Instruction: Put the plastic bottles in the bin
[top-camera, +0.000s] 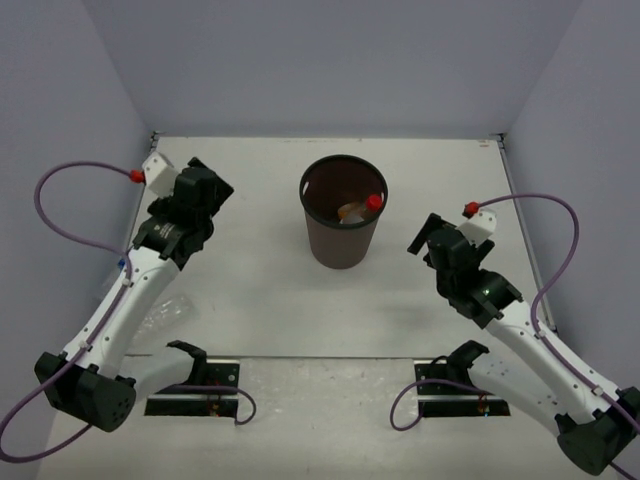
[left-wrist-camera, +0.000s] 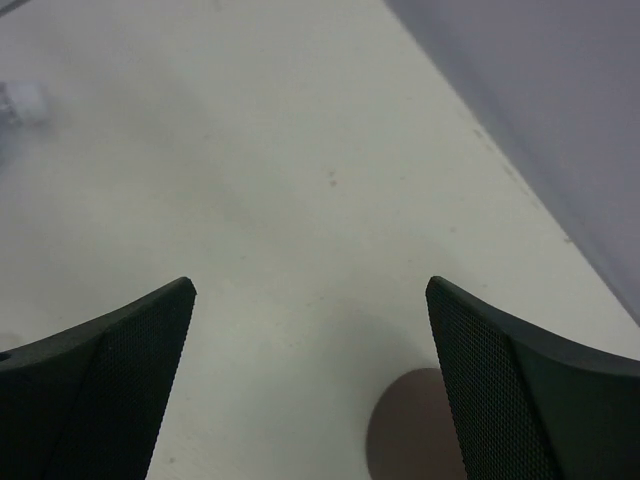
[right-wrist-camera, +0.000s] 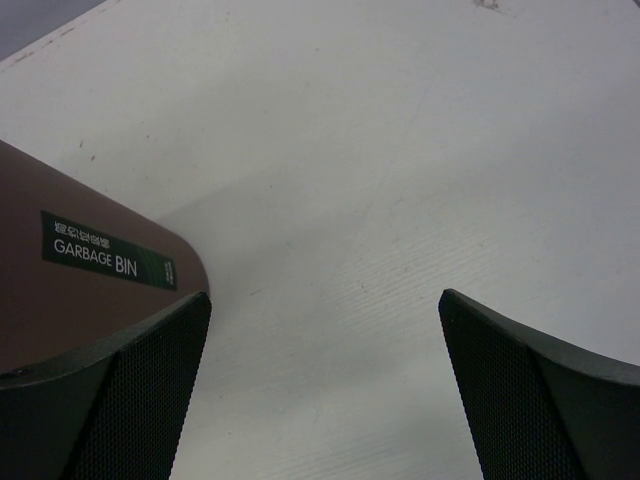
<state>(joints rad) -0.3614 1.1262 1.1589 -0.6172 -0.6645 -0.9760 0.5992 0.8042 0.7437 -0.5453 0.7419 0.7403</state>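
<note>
The dark brown bin (top-camera: 343, 240) stands upright in the middle of the table. Inside it lie an orange bottle (top-camera: 350, 212) and a bottle with a red cap (top-camera: 373, 202). A clear plastic bottle (top-camera: 166, 312) lies on the table beside the left arm, partly hidden by it. My left gripper (top-camera: 212, 186) hangs open and empty, left of the bin and apart from it. In the left wrist view the left gripper (left-wrist-camera: 310, 288) is over bare table. My right gripper (top-camera: 427, 238) is open and empty, right of the bin. In the right wrist view the right gripper (right-wrist-camera: 325, 297) shows the bin's labelled wall (right-wrist-camera: 90, 290) by its left finger.
Grey walls close the table at the back and both sides. A brown rounded patch (left-wrist-camera: 412, 430) shows low between the left fingers. A blurred pale object (left-wrist-camera: 24, 100) sits far off in the left wrist view. Purple cables loop from both arms.
</note>
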